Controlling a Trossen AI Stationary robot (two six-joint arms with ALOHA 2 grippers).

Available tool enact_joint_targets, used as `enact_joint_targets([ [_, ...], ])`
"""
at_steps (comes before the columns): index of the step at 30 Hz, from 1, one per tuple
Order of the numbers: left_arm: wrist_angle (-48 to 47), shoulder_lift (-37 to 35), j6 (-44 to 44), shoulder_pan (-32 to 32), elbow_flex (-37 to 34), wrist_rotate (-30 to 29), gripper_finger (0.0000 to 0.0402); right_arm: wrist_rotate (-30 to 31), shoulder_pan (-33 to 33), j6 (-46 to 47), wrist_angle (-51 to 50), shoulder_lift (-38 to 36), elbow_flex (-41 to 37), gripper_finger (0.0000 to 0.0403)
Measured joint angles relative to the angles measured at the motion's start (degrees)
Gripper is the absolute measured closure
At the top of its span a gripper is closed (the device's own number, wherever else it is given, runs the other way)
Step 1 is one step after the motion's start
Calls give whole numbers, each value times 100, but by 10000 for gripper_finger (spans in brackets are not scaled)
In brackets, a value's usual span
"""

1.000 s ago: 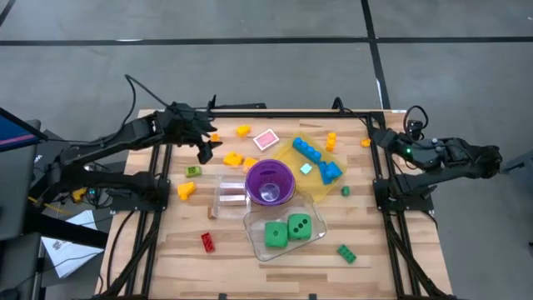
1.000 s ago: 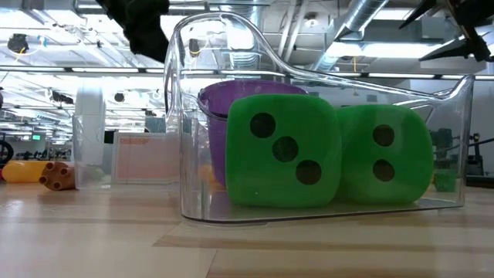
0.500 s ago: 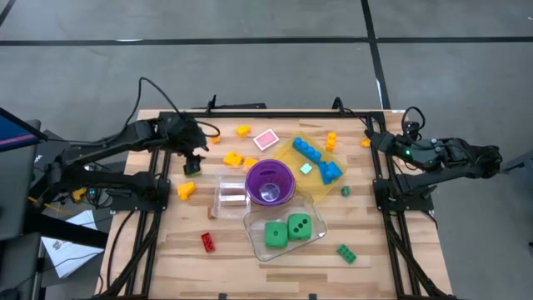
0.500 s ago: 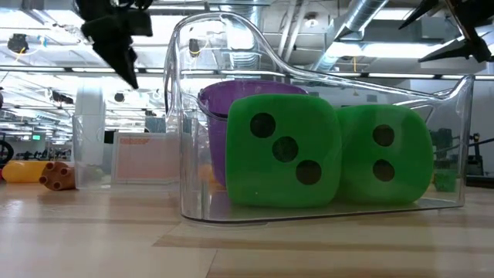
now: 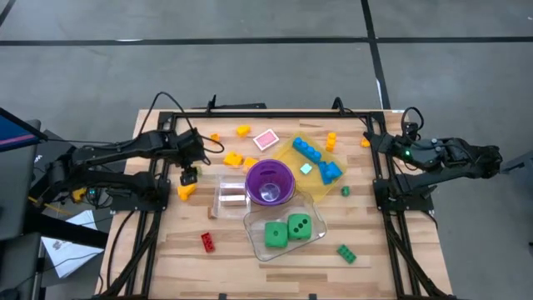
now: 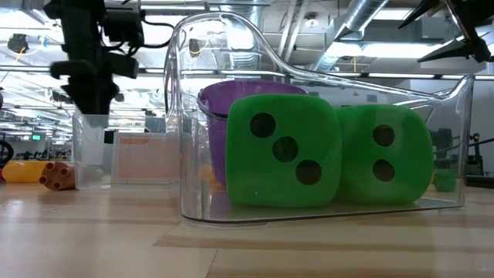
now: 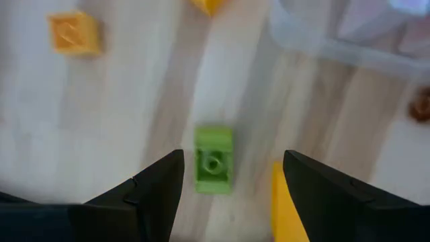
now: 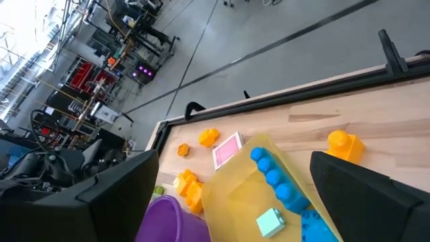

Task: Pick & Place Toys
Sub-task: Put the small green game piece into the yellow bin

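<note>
Small toys lie scattered on the wooden table (image 5: 250,250). A small green brick (image 7: 213,161) lies flat on the table near the left edge. My left gripper (image 5: 190,169) hangs above it, pointing down and open, with a finger on either side of the brick and touching nothing. A yellow toy (image 5: 185,191) lies just nearer, and an orange brick (image 7: 74,32) lies farther off. Two green dice (image 5: 287,230) sit in a clear tub (image 5: 260,248). My right gripper (image 5: 372,138) waits open and raised at the far right edge.
A purple cup (image 5: 269,182) stands mid-table, with a small clear tub (image 5: 231,193) on its left. A yellow tray (image 5: 291,154) behind it holds blue bricks (image 5: 319,158). A pink piece (image 5: 266,139), a red brick (image 5: 207,242) and a green brick (image 5: 346,253) lie loose.
My left gripper has come down and moved toward the table's near-left. It has tipped from slanting to pointing almost straight down, and now stands over the small green brick. Its fingers stay apart as before. No toy has moved.
</note>
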Motion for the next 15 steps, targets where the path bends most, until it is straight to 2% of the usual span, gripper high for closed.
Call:
enact_joint_targets([
  [3,-18,30,-90,2,-3,-221,154,-7,0,-2,-5,0,0,23],
  [15,-9,30,-93,2,-3,-213,154,-88,1,-2,-10,0,0,23],
])
